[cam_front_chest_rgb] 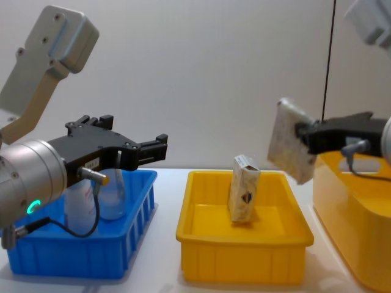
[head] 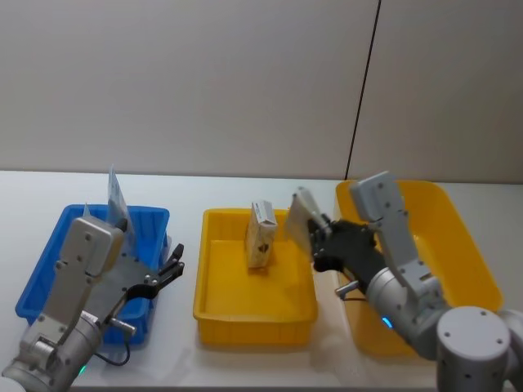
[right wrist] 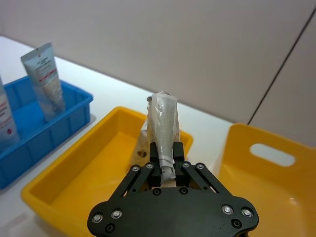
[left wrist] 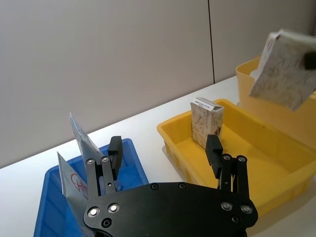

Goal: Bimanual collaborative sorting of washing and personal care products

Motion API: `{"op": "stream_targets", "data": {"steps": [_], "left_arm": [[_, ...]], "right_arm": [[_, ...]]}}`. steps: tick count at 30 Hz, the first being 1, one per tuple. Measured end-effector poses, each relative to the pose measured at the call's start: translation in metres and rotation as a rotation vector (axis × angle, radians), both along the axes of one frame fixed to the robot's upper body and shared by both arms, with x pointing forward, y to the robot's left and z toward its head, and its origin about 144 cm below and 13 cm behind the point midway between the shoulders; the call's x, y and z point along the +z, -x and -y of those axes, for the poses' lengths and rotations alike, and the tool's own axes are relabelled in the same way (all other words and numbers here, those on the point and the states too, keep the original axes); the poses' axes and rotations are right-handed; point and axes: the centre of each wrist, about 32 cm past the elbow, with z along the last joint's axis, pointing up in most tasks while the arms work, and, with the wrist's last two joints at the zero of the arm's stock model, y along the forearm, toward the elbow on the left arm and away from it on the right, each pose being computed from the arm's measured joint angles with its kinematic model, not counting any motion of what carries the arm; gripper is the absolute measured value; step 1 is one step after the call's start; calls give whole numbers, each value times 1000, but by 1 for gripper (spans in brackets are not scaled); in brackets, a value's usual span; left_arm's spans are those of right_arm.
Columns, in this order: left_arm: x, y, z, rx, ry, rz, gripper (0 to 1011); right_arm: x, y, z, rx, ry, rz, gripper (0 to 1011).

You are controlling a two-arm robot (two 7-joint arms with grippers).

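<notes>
Tubes (head: 117, 196) upright in blue bin (head: 49, 265), far left | left gripper (head: 174, 263) over bin's right edge, fingers spread, arm hiding part of bin | speckled pack (head: 261, 235) upright in middle yellow bin (head: 245, 298) | second pack (head: 301, 219) aloft over that bin's right rim, pinched by right gripper (head: 315, 235) | larger yellow bin (head: 466, 261) far right

The arms I was driving had pale grey shells, boxy up top, with rounder silver-grey joints that each glowed a little teal light. The left gripper (cam_front_chest_rgb: 160, 149) and right gripper (right wrist: 166, 148) were matte black, with linkage fingers on flat plates dotted with shiny silver screws. A thin black cable looped off a metal plug on the left wrist.
</notes>
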Motion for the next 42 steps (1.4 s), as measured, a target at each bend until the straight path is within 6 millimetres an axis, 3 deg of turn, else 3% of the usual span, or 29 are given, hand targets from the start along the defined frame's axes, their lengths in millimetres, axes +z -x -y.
{"op": "stream_targets", "data": {"steps": [18,39,41,42], "left_arm": [[0,0,0,0,0,0,1001],[0,0,0,0,0,0,1001],[0,0,0,0,0,0,1001],[0,0,0,0,0,0,1001]], "right_arm": [[20,22,31,-200,-19,76,121],[12,19,61,-277,-106,-104,116],[9,17,63,-277,-114,-120,153],[8,16,64,-277,-118,-130,232]]}}
